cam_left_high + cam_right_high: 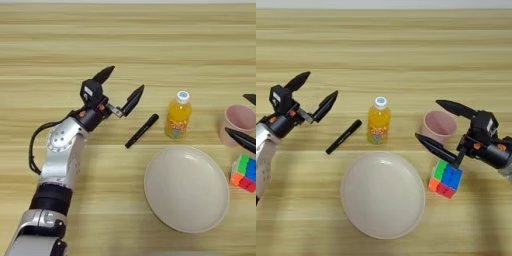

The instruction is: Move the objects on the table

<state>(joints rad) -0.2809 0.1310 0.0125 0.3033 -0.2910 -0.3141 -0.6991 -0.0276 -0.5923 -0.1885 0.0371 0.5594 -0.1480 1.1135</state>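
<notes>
I've got the left gripper (121,84) at approx 10 o'clock on the desk (150,40), jaws spread wide, nothing between them, just left of the pen (142,131) but not touching it. The pen lies slantwise near centre, tip toward 1 o'clock. The juice bottle (378,120) stands upright right beside it, white cap on. The plate (382,195) sits at 6 o'clock, bare, close below the bottle. The right gripper (440,122) is at approx 3 o'clock, jaws spread in the air above the pink cup (439,125), upright; neither finger touches the rim. The puzzle cube (446,179) sits at 4 o'clock, just below the lower finger, near the plate's right edge w/ a small gap.
</notes>
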